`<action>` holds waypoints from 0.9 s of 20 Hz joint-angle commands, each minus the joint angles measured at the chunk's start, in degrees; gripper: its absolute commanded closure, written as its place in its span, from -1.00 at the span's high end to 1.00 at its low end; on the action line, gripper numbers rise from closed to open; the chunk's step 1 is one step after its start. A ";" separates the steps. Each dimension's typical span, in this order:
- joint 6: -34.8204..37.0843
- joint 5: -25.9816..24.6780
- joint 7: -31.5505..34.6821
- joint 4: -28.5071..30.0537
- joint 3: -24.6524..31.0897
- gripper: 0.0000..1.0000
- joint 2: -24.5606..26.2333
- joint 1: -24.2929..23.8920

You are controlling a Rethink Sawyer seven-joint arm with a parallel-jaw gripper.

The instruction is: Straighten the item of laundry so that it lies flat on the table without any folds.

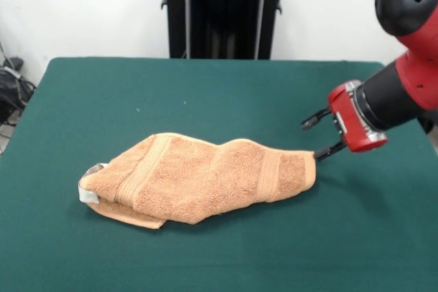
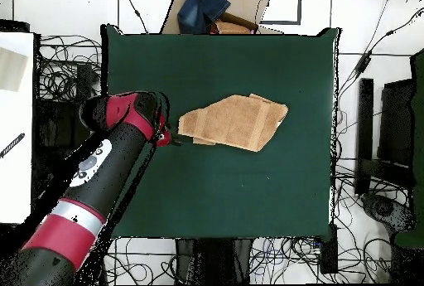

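Where towel (image 1: 205,179) lies folded, spread tool (image 1: 319,137) adjoins.

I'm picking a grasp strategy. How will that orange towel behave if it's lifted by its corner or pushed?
The towel is probably floppy: it lies folded over itself, so a lifted corner would likely drape. Pushed, its terry pile may grip the felt-like table and bunch up. The open tool sits at one end.

We see the red and black arm reaching in low from the right of the front view, its forearm angled down and leftward; the claw (image 1: 318,137) points sideways, its two dark fingers (image 1: 315,120) spread apart, one above the other; from overhead the claw (image 2: 170,138) sits at the arm's tip
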 commanded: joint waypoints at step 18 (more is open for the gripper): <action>-2.64 5.00 20.59 -2.44 2.64 1.00 6.26 -0.30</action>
